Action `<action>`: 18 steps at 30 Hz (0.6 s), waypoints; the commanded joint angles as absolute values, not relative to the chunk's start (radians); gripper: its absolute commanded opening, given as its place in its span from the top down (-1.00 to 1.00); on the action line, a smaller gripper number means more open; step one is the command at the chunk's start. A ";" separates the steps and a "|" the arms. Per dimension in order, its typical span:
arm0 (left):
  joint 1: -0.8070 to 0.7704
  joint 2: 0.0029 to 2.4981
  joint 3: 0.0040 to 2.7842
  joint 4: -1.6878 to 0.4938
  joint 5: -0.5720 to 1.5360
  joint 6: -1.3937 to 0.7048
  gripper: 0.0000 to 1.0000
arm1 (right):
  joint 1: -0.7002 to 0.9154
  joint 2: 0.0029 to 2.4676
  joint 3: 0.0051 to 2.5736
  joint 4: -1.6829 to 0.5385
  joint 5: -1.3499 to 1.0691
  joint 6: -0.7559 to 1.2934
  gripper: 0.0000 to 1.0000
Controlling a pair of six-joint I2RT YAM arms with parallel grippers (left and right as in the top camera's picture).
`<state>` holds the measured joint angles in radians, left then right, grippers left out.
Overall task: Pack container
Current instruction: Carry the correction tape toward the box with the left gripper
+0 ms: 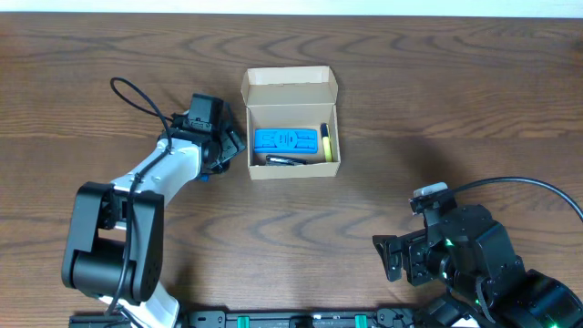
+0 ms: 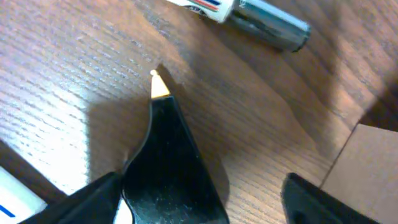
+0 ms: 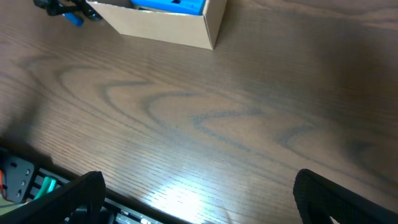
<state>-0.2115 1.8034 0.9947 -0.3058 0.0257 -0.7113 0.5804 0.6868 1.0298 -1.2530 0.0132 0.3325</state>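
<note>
Wood-grain table (image 1: 437, 82) fills every view. Low over it, the left gripper (image 2: 224, 130) has its jaws apart with a black pointed object between them, just left of the box (image 1: 291, 137). The box sits open at upper centre, its flap folded back toward the top edge. Inside lie a blue block (image 1: 285, 139), a yellow marker (image 1: 324, 143) and a black pen (image 1: 284, 160). At lower right, the right gripper (image 3: 199, 177) is spread wide and empty, well apart from the box

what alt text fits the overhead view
An open cardboard box on a wooden table holds a blue object, a yellow marker and a dark pen. The left gripper is beside its left wall; the right gripper is far off.
</note>
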 commanded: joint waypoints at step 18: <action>-0.212 1.826 1.006 -0.339 0.017 -0.729 0.15 | 0.590 0.685 1.024 -1.253 0.011 0.343 -0.98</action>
<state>-0.2115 1.8065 0.9955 -0.3317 0.0292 -0.7334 0.5804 0.6868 1.0298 -1.2530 0.0132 0.3325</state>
